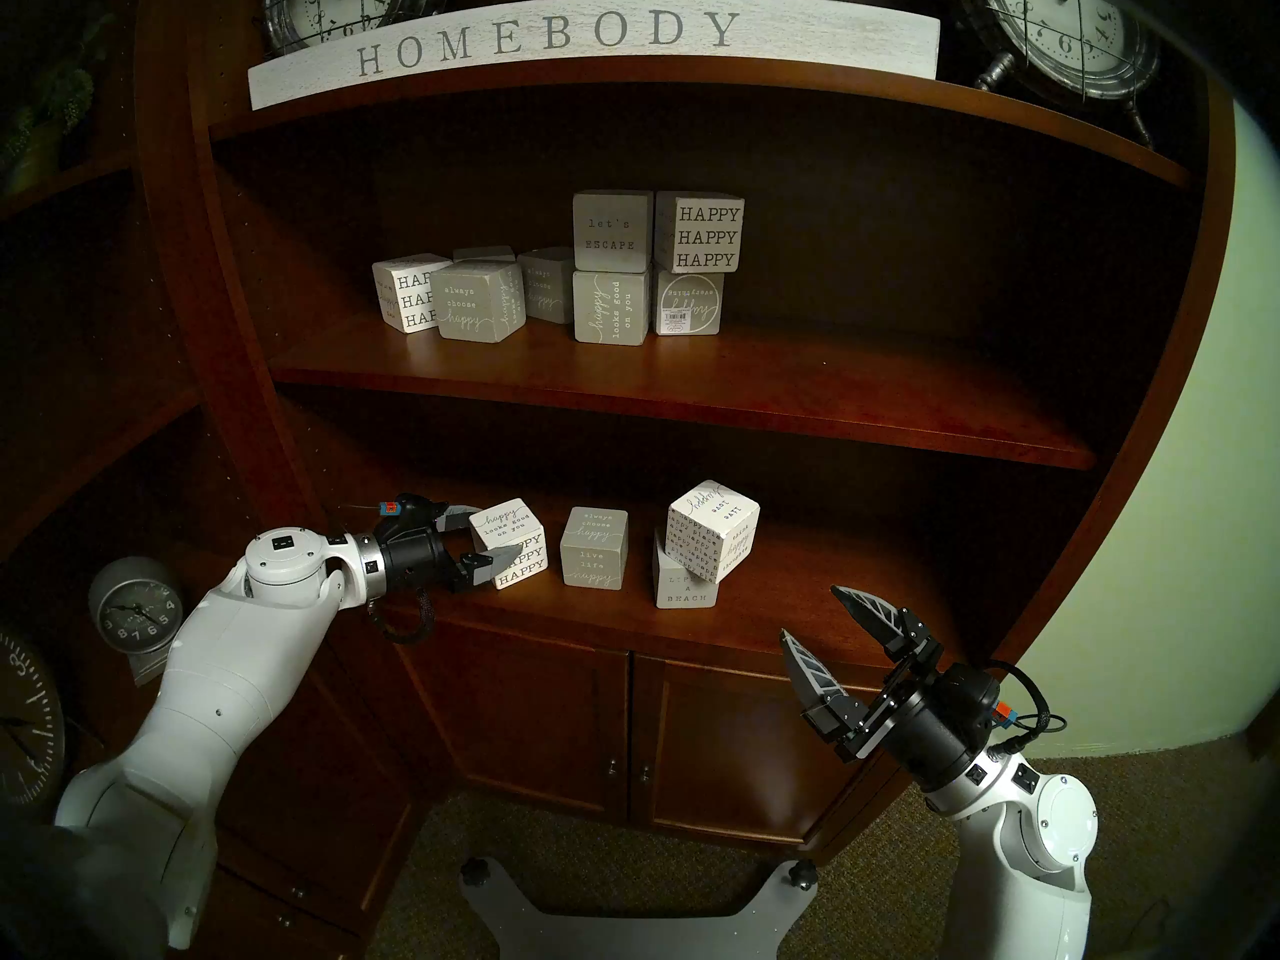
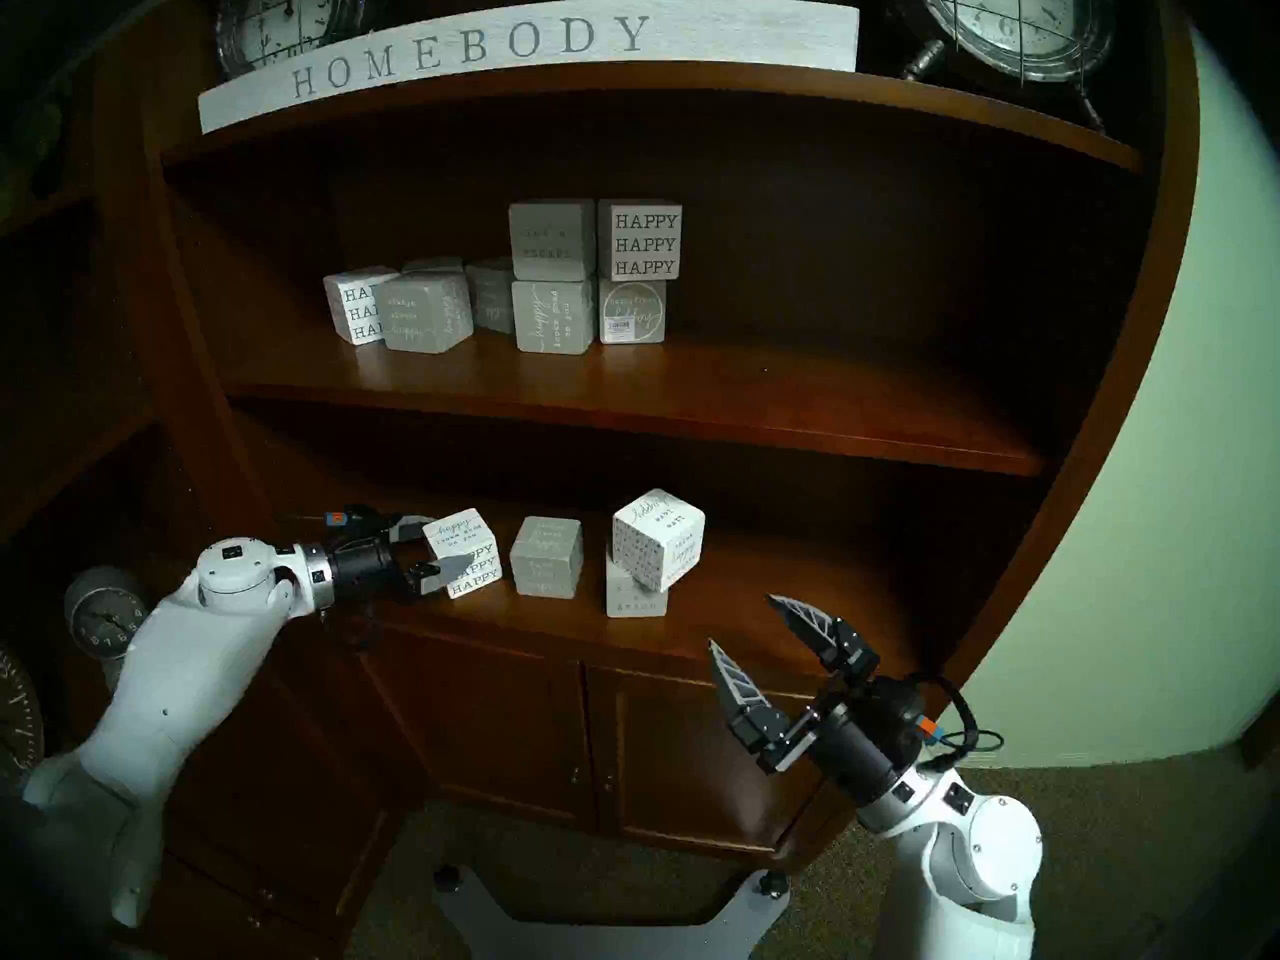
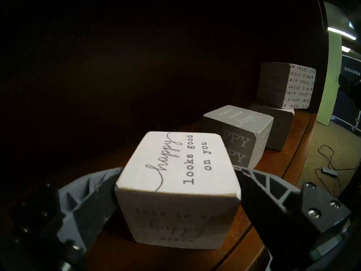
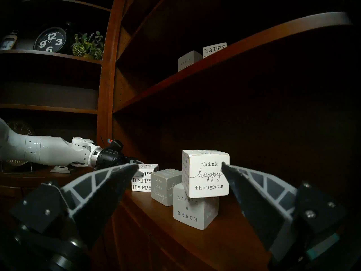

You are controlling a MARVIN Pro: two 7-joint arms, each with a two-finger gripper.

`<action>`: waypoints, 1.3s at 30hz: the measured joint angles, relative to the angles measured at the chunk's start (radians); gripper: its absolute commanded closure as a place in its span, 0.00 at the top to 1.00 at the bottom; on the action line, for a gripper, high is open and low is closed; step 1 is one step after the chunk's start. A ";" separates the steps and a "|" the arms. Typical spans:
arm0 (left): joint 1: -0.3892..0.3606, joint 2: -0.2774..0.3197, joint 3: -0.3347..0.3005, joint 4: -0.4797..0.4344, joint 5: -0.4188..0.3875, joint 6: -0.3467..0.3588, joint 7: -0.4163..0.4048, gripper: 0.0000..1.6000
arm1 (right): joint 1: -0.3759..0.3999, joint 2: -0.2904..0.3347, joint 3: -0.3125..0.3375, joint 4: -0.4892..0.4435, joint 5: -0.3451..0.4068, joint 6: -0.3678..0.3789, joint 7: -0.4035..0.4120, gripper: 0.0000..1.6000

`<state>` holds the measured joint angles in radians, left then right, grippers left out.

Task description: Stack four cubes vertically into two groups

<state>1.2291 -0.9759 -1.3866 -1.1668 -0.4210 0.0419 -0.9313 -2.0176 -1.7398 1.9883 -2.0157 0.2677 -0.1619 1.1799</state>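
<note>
On the lower shelf (image 1: 554, 609) the white "HAPPY HAPPY HAPPY" cube (image 1: 516, 553) rests at the left. My left gripper (image 1: 493, 532) is open, one finger close along each side of it; the wrist view shows that cube's top (image 3: 175, 161) between the fingers. To its right stands the grey "live life happy" cube (image 1: 594, 546). Further right, the white "think happy thoughts" cube (image 4: 207, 174) sits tilted and overhanging on the pale grey "LIFE'S A BEACH" cube (image 4: 191, 212). My right gripper (image 1: 810, 613) hangs open and empty in front of the shelf edge, below and right of that stack.
The middle shelf holds several other word cubes, among them a "let's ESCAPE" cube (image 1: 611, 230) and another "HAPPY" cube (image 1: 699, 231) on two-high stacks. A HOMEBODY sign (image 1: 547, 41) and clocks stand above. Cabinet doors (image 1: 623, 730) lie below the lower shelf.
</note>
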 measured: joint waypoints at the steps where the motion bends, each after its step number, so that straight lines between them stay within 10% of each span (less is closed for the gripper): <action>1: -0.002 -0.002 0.000 0.004 0.001 -0.001 -0.001 1.00 | 0.000 0.000 0.000 0.000 0.000 0.000 0.000 1.00; 4: -0.005 -0.005 0.001 0.008 0.005 -0.004 -0.004 1.00 | 0.000 0.000 0.000 0.000 0.000 0.000 0.000 1.00; 7: -0.008 -0.008 0.001 0.008 0.010 -0.006 -0.004 0.51 | 0.000 0.000 0.000 0.000 0.000 0.000 0.000 1.00; 15: -0.010 -0.012 0.000 0.008 0.018 -0.007 0.006 0.30 | 0.000 0.000 0.000 0.000 0.000 0.000 0.000 1.00; 17: -0.010 -0.014 -0.001 0.007 0.019 -0.007 0.011 0.05 | 0.000 0.000 0.000 0.000 0.000 0.000 0.000 1.00; 39: 0.089 0.009 -0.062 -0.188 0.022 0.048 0.129 0.00 | 0.000 0.000 0.000 0.000 0.000 0.000 0.000 1.00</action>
<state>1.3177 -0.9670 -1.4486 -1.3546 -0.3995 0.0904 -0.8025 -2.0174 -1.7401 1.9884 -2.0157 0.2676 -0.1619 1.1800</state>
